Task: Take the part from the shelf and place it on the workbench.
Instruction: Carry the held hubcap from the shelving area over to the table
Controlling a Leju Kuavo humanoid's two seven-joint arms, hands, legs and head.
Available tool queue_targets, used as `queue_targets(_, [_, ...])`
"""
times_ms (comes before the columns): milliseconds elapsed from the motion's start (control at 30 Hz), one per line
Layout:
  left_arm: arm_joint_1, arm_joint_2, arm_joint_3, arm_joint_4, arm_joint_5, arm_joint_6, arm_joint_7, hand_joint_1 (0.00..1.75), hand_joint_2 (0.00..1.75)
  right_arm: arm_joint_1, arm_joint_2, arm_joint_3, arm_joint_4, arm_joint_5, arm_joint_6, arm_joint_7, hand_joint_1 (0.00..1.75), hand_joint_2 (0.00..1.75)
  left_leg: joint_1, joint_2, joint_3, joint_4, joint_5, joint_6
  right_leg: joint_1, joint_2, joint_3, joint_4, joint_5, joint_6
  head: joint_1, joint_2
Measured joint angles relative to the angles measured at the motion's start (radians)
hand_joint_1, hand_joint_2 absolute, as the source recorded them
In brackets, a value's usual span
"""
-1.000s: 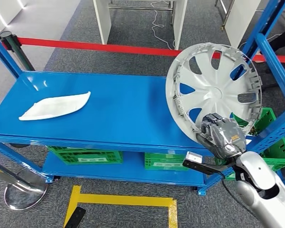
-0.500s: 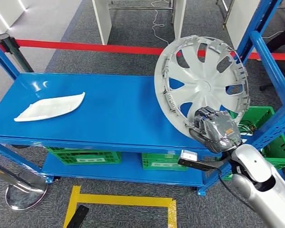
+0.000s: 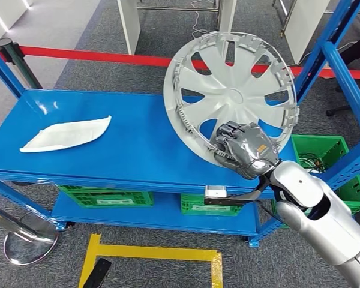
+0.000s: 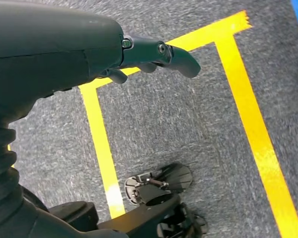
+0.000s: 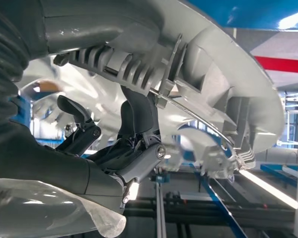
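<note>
Head view: green crates [image 3: 107,197] sit on the lower shelf, contents unclear. Right hand [image 3: 240,150] grips the silver wheel cover [image 3: 230,96] by its lower rim, tilted above the blue table [image 3: 137,144], further left than before. A white part [image 3: 67,133] lies well left. Left hand [image 4: 155,54] hangs empty, fingers apart, over floor tape [image 4: 252,119].

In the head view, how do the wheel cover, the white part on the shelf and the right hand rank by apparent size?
1. Wheel cover, though it is held nearer the camera.
2. White part, long and narrow.
3. Right hand, gripping the cover's lower rim.
</note>
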Motion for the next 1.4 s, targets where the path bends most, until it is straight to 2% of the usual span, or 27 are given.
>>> queue_targets(67, [0.000,-0.002,-0.003,0.000,0.000,0.001,0.000,0.00,1.75,-0.008,0.000,0.014,-0.001,0.003,-0.001,0.004,1.75,1.75,0.005,0.000,0.006,-0.010,0.005,0.004,-0.001,-0.001,-0.039,0.077,-0.044,0.006,0.002,0.000])
queue_targets(133, [0.001,-0.004,-0.004,0.000,0.000,0.001,0.000,0.00,1.75,-0.010,0.000,0.027,-0.001,0.004,-0.002,0.006,1.75,1.75,0.005,0.000,0.006,-0.010,0.004,0.007,-0.001,-0.001,-0.102,0.203,-0.092,0.011,0.002,0.000])
queue_targets(167, [0.002,-0.005,-0.004,0.000,0.000,0.001,0.000,0.00,1.75,-0.010,0.000,0.033,-0.001,0.005,-0.003,0.006,1.75,1.75,0.005,0.000,0.007,-0.009,0.003,0.007,-0.001,-0.001,-0.125,0.244,-0.098,0.013,0.002,0.000])
queue_targets(200, [0.002,-0.005,-0.004,0.000,0.001,0.002,0.000,0.00,1.75,-0.010,0.000,0.038,-0.001,0.005,-0.005,0.007,1.75,1.75,0.005,0.000,0.007,-0.007,0.002,0.007,-0.001,-0.001,-0.133,0.250,-0.085,0.014,0.002,0.000])
queue_targets(233, [0.002,-0.006,-0.004,0.000,0.001,0.002,0.000,0.00,1.75,-0.010,0.000,0.041,-0.001,0.006,-0.010,0.010,1.75,1.75,0.006,0.000,0.007,-0.005,0.000,0.006,-0.002,-0.001,-0.121,0.218,-0.055,0.015,0.002,0.000])
queue_targets(267, [0.001,-0.006,-0.005,0.000,0.001,0.003,0.000,0.00,1.75,-0.010,0.000,0.044,-0.002,0.008,-0.016,0.014,1.75,1.75,0.006,-0.001,0.008,-0.001,-0.003,0.004,-0.003,-0.002,-0.095,0.158,-0.017,0.016,0.002,0.000])
queue_targets(300, [0.001,-0.006,-0.005,0.000,0.002,0.004,0.001,0.00,1.75,-0.010,0.000,0.045,-0.002,0.010,-0.024,0.020,1.75,1.75,0.006,-0.002,0.007,0.003,-0.006,0.001,-0.003,-0.003,-0.065,0.096,0.009,0.016,0.002,0.000])
queue_targets(367, [0.002,-0.007,-0.005,0.000,0.004,0.006,0.002,0.00,1.75,-0.005,0.003,0.046,-0.007,0.015,-0.045,0.033,1.75,1.75,0.002,-0.003,0.001,0.014,-0.011,-0.008,-0.003,-0.003,-0.023,0.013,0.029,0.011,0.002,0.000])
queue_targets(467, [0.004,-0.006,-0.005,0.000,0.011,0.008,0.003,0.00,1.75,0.018,0.010,0.039,-0.021,0.022,-0.091,0.053,1.75,1.75,0.000,-0.004,-0.005,0.020,-0.012,-0.019,-0.001,0.000,-0.016,0.003,0.025,-0.007,0.002,0.000])
queue_targets(533, [0.004,-0.006,-0.005,0.000,0.015,0.009,0.003,0.00,1.75,0.034,0.016,0.027,-0.035,0.023,-0.118,0.059,1.75,1.75,0.002,-0.002,-0.016,0.051,-0.037,-0.030,-0.004,-0.002,-0.012,0.001,0.026,-0.018,-0.001,0.000])
queue_targets(567, [0.004,-0.006,-0.006,0.000,0.016,0.009,0.003,0.00,1.75,0.042,0.020,0.020,-0.041,0.021,-0.128,0.060,1.75,1.75,0.004,-0.001,-0.034,0.095,-0.063,-0.036,-0.006,-0.003,-0.010,-0.001,0.026,-0.023,-0.002,0.000])
queue_targets(633, [0.006,-0.006,-0.005,0.000,0.018,0.010,0.002,0.00,1.75,0.058,0.028,0.003,-0.049,0.014,-0.144,0.061,1.75,1.75,0.007,-0.001,-0.089,0.223,-0.124,-0.044,-0.005,-0.003,-0.009,-0.001,0.025,-0.028,-0.004,0.000])
queue_targets(667, [0.008,-0.006,-0.005,0.000,0.019,0.011,0.002,0.00,1.75,0.067,0.032,-0.004,-0.051,0.011,-0.148,0.061,1.75,1.75,0.008,0.000,-0.110,0.273,-0.140,-0.045,-0.005,-0.003,-0.009,-0.001,0.024,-0.028,-0.004,0.000])
queue_targets(700, [0.010,-0.005,-0.005,0.000,0.019,0.011,0.002,0.00,1.75,0.074,0.034,-0.010,-0.053,0.008,-0.151,0.061,1.75,1.75,0.008,0.000,-0.118,0.293,-0.139,-0.044,-0.004,-0.002,-0.008,-0.001,0.024,-0.028,-0.004,0.000])
queue_targets(733, [0.011,-0.005,-0.005,0.000,0.019,0.011,0.002,0.00,1.75,0.080,0.036,-0.015,-0.054,0.007,-0.151,0.061,1.75,1.75,0.008,0.000,-0.107,0.273,-0.118,-0.041,-0.004,0.000,-0.007,-0.001,0.024,-0.029,-0.004,0.000])
queue_targets(833, [0.010,-0.003,-0.005,0.000,0.019,0.011,0.002,0.00,1.75,0.089,0.040,-0.024,-0.060,0.005,-0.151,0.060,1.75,1.75,0.002,-0.001,-0.017,0.088,-0.030,-0.019,-0.002,0.004,-0.004,-0.001,0.024,-0.027,-0.003,0.000])
queue_targets(900, [0.009,-0.002,-0.005,0.000,0.019,0.012,0.001,0.00,1.75,0.092,0.042,-0.028,-0.062,0.005,-0.152,0.060,1.75,1.75,-0.004,-0.001,0.012,0.022,-0.020,-0.009,-0.001,0.005,-0.008,-0.002,0.027,-0.020,-0.003,0.000])
queue_targets(967, [0.010,-0.001,-0.005,0.000,0.019,0.012,0.000,0.00,1.75,0.096,0.042,-0.030,-0.064,0.005,-0.153,0.060,1.75,1.75,-0.004,-0.001,0.014,0.010,-0.020,-0.006,-0.001,0.004,-0.009,-0.007,0.031,-0.009,-0.003,0.000])
queue_targets(1033, [0.010,-0.002,-0.005,0.000,0.019,0.013,0.000,0.00,1.75,0.097,0.043,-0.031,-0.068,0.004,-0.153,0.060,1.75,1.75,0.001,0.000,0.021,-0.006,-0.011,0.000,-0.001,0.003,-0.017,0.006,0.016,0.000,-0.001,0.000])
queue_targets(1067, [0.009,-0.002,-0.005,0.000,0.019,0.014,0.000,0.00,1.75,0.097,0.043,-0.032,-0.069,0.004,-0.153,0.060,1.75,1.75,0.004,0.001,0.025,-0.014,-0.006,0.003,-0.001,0.002,-0.033,0.040,-0.005,0.003,0.001,0.000])
queue_targets(1133, [0.009,-0.004,-0.006,0.000,0.019,0.014,0.000,0.00,1.75,0.100,0.044,-0.036,-0.070,0.001,-0.156,0.057,1.75,1.75,0.006,0.001,0.027,-0.017,-0.003,0.007,-0.002,0.002,-0.088,0.159,-0.065,0.009,0.004,0.000])
queue_targets(1167, [0.010,-0.005,-0.006,0.000,0.021,0.014,0.000,0.00,1.75,0.105,0.046,-0.039,-0.070,-0.002,-0.160,0.055,1.75,1.75,0.006,0.001,0.026,-0.017,-0.003,0.008,-0.002,0.002,-0.116,0.217,-0.085,0.012,0.004,0.000])
queue_targets(1200, [0.011,-0.005,-0.006,0.000,0.023,0.014,0.000,0.00,1.75,0.112,0.050,-0.043,-0.071,-0.006,-0.168,0.053,1.75,1.75,0.006,0.001,0.027,-0.017,-0.004,0.008,-0.003,0.001,-0.131,0.250,-0.089,0.015,0.004,0.000])
queue_targets(1233, [0.011,-0.006,-0.006,0.000,0.027,0.014,0.000,0.00,1.75,0.120,0.054,-0.048,-0.073,-0.012,-0.179,0.051,1.75,1.75,0.006,0.001,0.028,-0.016,-0.005,0.008,-0.004,0.001,-0.129,0.244,-0.073,0.017,0.004,0.000])
queue_targets(1267, [0.012,-0.006,-0.006,0.000,0.031,0.014,0.000,0.00,1.75,0.128,0.059,-0.055,-0.077,-0.020,-0.193,0.050,1.75,1.75,0.007,0.001,0.028,-0.014,-0.006,0.006,-0.006,0.000,-0.109,0.200,-0.043,0.019,0.004,0.000])
queue_targets(1333, [0.012,-0.006,-0.005,0.000,0.037,0.014,-0.002,0.00,1.75,0.144,0.068,-0.072,-0.090,-0.040,-0.222,0.045,1.75,1.75,0.006,-0.002,0.027,-0.006,-0.012,-0.001,-0.009,-0.004,-0.042,0.071,0.015,0.020,0.005,0.000])
queue_targets(1400, [0.013,-0.006,-0.005,0.000,0.040,0.014,-0.004,0.00,1.75,0.160,0.078,-0.094,-0.102,-0.062,-0.248,0.037,1.75,1.75,0.003,-0.004,0.019,0.005,-0.018,-0.011,-0.008,-0.003,-0.004,0.001,0.027,0.014,0.005,0.000])
